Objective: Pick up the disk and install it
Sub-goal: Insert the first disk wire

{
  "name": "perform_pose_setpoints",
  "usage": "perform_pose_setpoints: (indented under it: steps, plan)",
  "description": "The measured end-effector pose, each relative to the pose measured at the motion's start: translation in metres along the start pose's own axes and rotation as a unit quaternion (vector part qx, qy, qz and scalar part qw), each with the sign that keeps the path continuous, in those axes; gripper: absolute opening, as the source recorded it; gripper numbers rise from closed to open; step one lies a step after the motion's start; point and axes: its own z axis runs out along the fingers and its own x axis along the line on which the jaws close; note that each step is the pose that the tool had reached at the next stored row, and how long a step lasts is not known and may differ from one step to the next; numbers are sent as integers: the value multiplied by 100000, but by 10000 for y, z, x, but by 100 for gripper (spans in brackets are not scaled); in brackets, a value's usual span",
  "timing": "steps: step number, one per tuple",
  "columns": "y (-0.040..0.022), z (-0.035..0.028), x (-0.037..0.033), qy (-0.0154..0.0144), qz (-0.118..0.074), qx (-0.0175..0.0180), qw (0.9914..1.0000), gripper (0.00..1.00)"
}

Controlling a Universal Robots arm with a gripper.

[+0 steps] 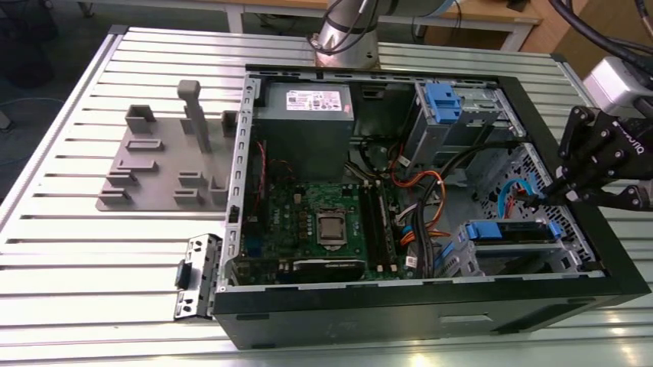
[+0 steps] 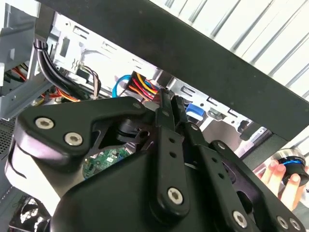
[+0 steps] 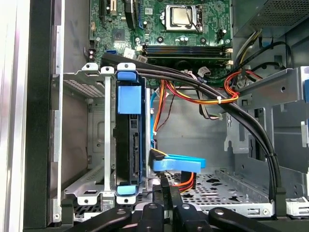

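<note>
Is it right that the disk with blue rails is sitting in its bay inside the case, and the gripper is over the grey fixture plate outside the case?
Not quite. The disk does sit in its bay, but the exterior view shows the gripper at the case's edge near that bay, far from the grey fixture plate.

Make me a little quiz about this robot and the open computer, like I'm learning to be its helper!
1. True or false: the disk sits inside a metal bay in the computer case.
2. Where is the gripper in the exterior view?
A) over the grey plate on the table
B) above the case's inside, near its edge on the exterior view's right
C) above the fan in the middle of the green board
3. Fill in: the plastic rails on the disk are ____.

Key: 1 true; 2 B; 3 blue.
</note>
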Motion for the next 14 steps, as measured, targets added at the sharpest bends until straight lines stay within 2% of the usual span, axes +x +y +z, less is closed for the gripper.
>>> perform_pose_setpoints:
  steps: [1,9,14]
  plan:
    - [0,0,0,-4,-1,0,100000,17]
    - [4,0,3,18,6,0,100000,16]
    - [90,3,65,120,-14,2,100000,16]
